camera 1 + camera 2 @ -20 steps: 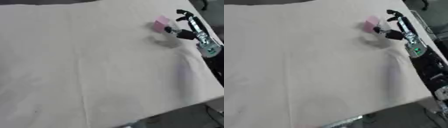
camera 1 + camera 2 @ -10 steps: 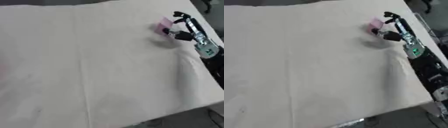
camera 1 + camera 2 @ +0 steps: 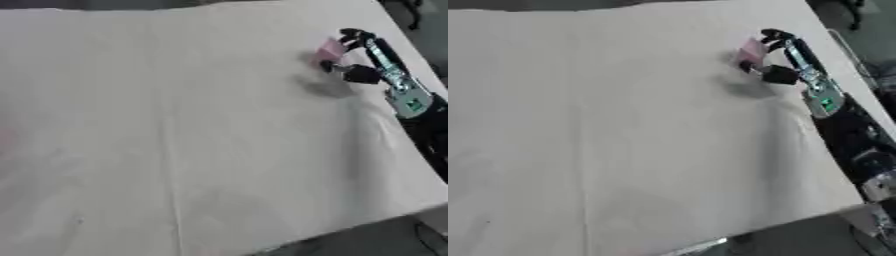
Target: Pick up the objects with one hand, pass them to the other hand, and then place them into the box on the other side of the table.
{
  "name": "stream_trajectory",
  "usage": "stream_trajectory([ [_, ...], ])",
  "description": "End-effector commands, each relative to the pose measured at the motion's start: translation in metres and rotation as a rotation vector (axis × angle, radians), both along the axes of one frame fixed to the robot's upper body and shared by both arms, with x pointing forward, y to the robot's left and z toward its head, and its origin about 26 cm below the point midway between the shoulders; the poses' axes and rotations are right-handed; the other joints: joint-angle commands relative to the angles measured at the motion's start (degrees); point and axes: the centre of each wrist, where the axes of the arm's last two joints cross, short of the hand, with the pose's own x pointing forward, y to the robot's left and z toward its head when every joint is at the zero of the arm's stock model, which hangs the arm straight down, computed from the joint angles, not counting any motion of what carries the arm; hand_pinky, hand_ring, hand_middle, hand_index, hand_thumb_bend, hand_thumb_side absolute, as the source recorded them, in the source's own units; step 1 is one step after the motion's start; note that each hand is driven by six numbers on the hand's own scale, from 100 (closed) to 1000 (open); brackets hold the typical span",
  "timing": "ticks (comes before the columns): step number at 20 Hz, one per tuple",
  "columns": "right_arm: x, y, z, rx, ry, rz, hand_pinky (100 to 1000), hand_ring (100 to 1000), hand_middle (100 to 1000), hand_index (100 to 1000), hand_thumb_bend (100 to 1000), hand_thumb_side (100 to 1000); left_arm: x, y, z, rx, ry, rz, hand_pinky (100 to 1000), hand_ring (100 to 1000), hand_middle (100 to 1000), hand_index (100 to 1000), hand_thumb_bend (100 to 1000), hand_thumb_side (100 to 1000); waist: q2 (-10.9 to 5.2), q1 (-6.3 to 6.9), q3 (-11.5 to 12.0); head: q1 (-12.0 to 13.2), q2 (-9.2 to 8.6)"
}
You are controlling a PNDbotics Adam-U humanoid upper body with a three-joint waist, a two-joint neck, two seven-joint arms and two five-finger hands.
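The right hand [image 3: 354, 55] is open beside the pink object [image 3: 331, 50] on the surface [image 3: 175, 125]; I judge pickup is still to be done, next comes the handover to the unseen left hand.

2 head eyes look down, share cloth-covered table [image 3: 175, 125], right arm.

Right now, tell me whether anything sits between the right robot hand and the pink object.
Nothing visible does. The right robot hand is already at the pink object, its fingers and thumb spread open around it near the far right of the cloth-covered table. The left hand and the box show in neither view.
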Motion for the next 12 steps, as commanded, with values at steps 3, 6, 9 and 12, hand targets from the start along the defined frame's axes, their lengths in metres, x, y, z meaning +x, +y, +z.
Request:
stream_trajectory([
  [3,-0.001,-0.006,0.014,-0.030,-0.058,-0.044,911,602,580,741,388,418,-0.003,-0.001,0.007,-0.001,-0.021,-0.015,1000,775,535,894,100,566,-1.47,-0.07,-0.09,-0.53,0.22],
  [6,-0.001,-0.005,0.013,-0.020,-0.086,-0.061,903,577,549,710,303,385,-0.003,-0.002,0.007,-0.002,-0.017,-0.016,1000,775,535,894,100,566,-1.63,-0.06,-0.21,-0.75,0.33],
  [9,0.000,-0.002,0.012,-0.001,-0.112,-0.061,902,566,541,701,242,371,-0.003,-0.001,0.006,-0.002,-0.010,-0.014,1000,775,535,894,100,566,-1.93,-0.02,-0.48,-0.75,0.68],
  [12,0.003,0.008,0.014,0.015,-0.141,-0.033,905,557,536,696,228,351,-0.003,0.001,0.004,0.002,0.002,-0.003,1000,775,536,894,100,564,-2.72,0.03,-1.13,0.14,1.52],
])
